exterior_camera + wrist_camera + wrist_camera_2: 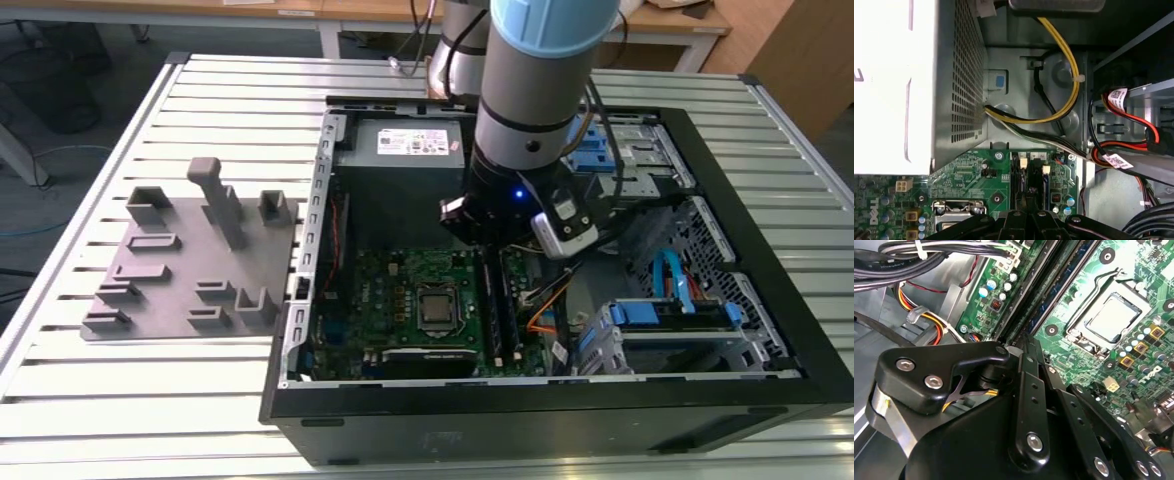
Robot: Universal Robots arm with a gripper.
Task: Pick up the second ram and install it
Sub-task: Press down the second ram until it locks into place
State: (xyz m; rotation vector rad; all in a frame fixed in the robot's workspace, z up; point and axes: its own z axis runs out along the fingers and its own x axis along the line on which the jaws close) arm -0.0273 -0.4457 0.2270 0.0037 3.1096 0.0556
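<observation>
The gripper (1026,347) sits low over the board's (1134,270) slots (1054,295), lined up with them, squeezed narrow; any ram between can't be made out.

An open computer case (561,400) lies on a slatted table (80,400), taking up the centre and right of the exterior view. To its left on the table sits a plastic block with slots (187,260) (just beside the case wall). Inside the case, the motherboard (400,290) lies at lower centre, with the processor socket (438,308) in its middle and the memory slots (497,310) just right of it. The power supply (407,150) sits above the motherboard. Drive bays (681,300) fill the case's right side. The arm (534,90) comes down from the top centre, its gripper (1026,347) over the upper end of the memory slots.
</observation>
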